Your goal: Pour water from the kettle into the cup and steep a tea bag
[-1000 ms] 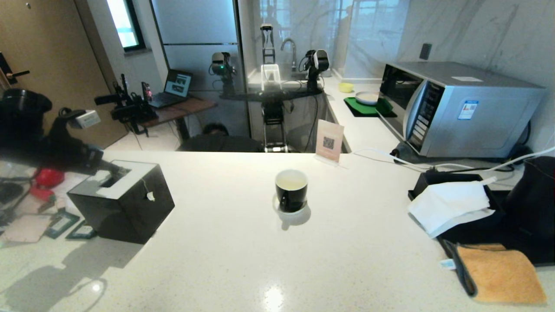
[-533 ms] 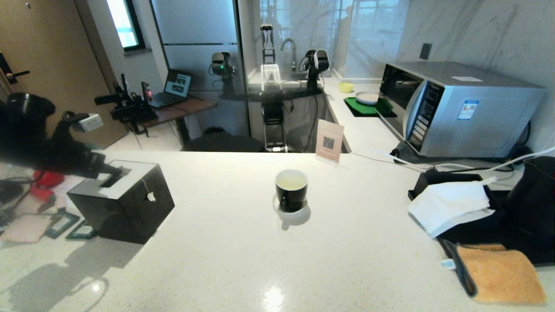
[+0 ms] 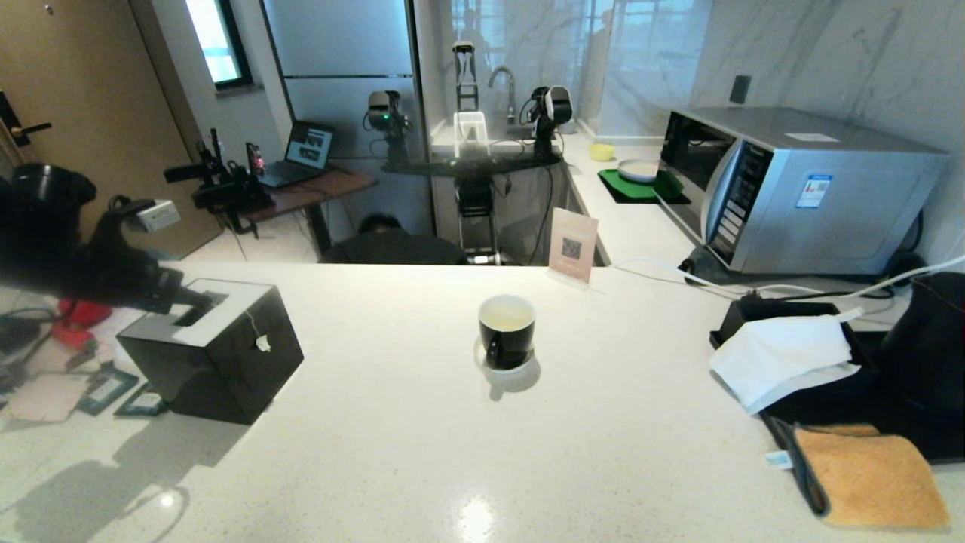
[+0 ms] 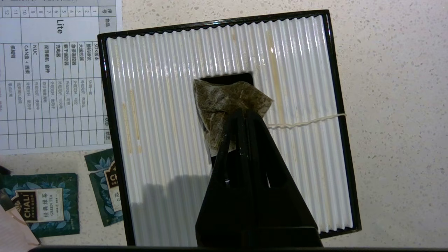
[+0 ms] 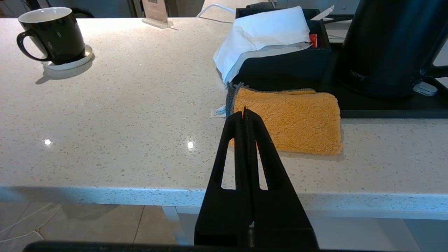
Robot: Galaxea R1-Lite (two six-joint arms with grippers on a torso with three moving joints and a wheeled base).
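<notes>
My left gripper (image 4: 242, 112) is shut on a wet brownish tea bag (image 4: 224, 101) right over the slot in the white ribbed top of a black cube box (image 3: 211, 348). The bag's string (image 4: 304, 120) runs across the top to the box's edge, and its tag (image 3: 261, 342) hangs down the side. The black cup (image 3: 507, 329) stands on its white saucer (image 3: 520, 371) mid-counter with pale water (image 3: 506, 314) inside. At the far right stands the black kettle (image 3: 931, 339). My right gripper (image 5: 245, 111) is shut on nothing, parked before the counter's front edge, out of the head view.
A black tray with white tissue (image 3: 784, 354) and an orange cloth (image 3: 867, 471) lie beside the kettle. A microwave (image 3: 799, 188) and a small sign (image 3: 571, 245) stand at the back. Green sachets (image 4: 45, 204) and a printed sheet (image 4: 52, 70) lie next to the box.
The left arm has barely shifted over the box. A person's head behind the counter dipped and rose again.
</notes>
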